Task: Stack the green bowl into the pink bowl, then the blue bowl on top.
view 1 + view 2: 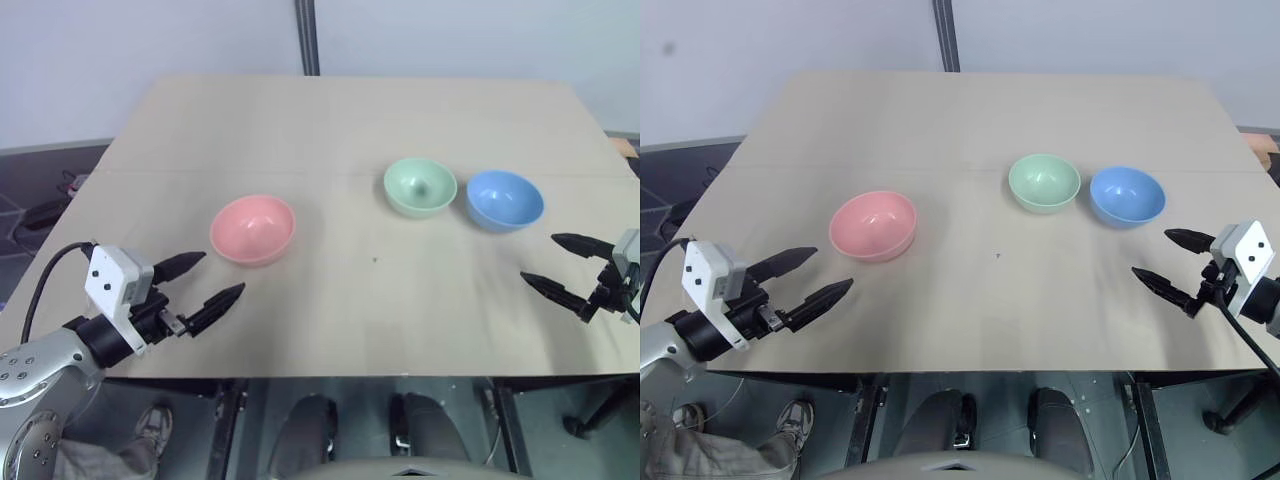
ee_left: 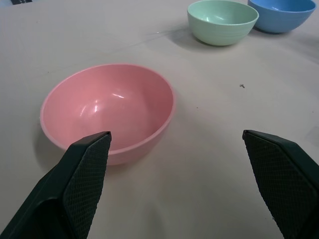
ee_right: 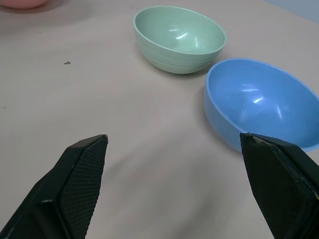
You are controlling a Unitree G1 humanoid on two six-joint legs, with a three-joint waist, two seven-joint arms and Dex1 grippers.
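Three bowls upright on a pale bench point(image 1: 340, 320), none stacked. Pink bowl point(image 1: 252, 228) alone toward the robot's left side, well apart from the other two. Green bowl point(image 1: 420, 186) and blue bowl point(image 1: 504, 200) side by side toward the right and a little farther back, rims close with a narrow gap showing between them, green on the left of blue. All three empty.

Left gripper point(image 1: 205, 282) low over the near left part of the bench, pointing rightward and forward, just short of the pink bowl. Fingers point(image 2: 84, 169) spread wide, holding nothing; in the left wrist view, the pink bowl close ahead and nearer one finger than the other.

Right gripper point(image 1: 556, 263) over the near right edge of the bench, pointing toward the left, near the blue bowl but not touching it. Fingers point(image 3: 79, 174) likewise spread wide and empty; in the right wrist view, blue bowl nearest, beside one finger, green bowl just behind it.

A small dark speck point(image 1: 375, 260) on the bench between the pink bowl and the other pair.
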